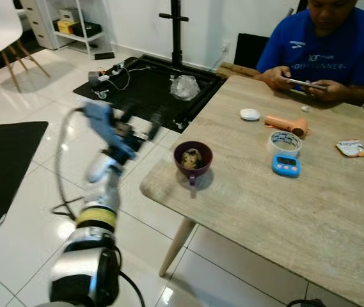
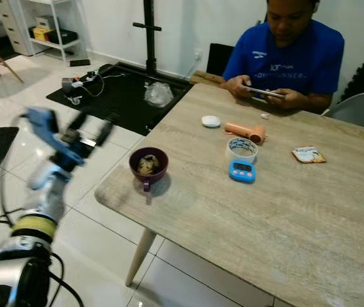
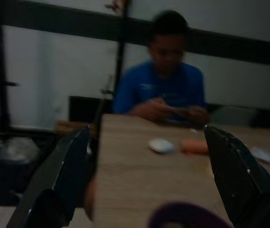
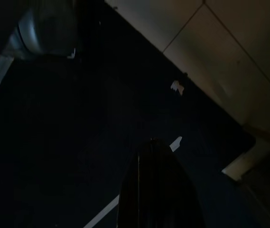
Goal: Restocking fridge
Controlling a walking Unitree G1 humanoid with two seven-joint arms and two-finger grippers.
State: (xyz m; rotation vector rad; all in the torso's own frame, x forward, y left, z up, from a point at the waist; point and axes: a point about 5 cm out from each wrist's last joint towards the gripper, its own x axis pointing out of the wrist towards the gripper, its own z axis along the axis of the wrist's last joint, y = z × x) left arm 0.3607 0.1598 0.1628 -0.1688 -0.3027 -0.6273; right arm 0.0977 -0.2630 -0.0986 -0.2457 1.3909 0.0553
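Note:
A purple cup (image 1: 192,158) with something pale and lumpy inside stands near the left corner of the wooden table (image 1: 284,217). My left gripper (image 1: 144,123) is raised off the table's left edge, a short way from the cup and pointing toward it. Its fingers are open with nothing between them. In the left wrist view the two black fingers (image 3: 63,175) stand wide apart, with the cup's rim (image 3: 187,216) low between them. My right gripper (image 4: 153,142) hangs idle over a dark mat, its fingers together.
A person in a blue shirt (image 1: 325,45) sits at the far side holding a phone. On the table lie a white puck (image 1: 250,114), an orange tube (image 1: 285,124), a tape roll (image 1: 285,142), a blue timer (image 1: 286,165) and a packet (image 1: 353,148). A black mat with a stand (image 1: 150,83) lies behind.

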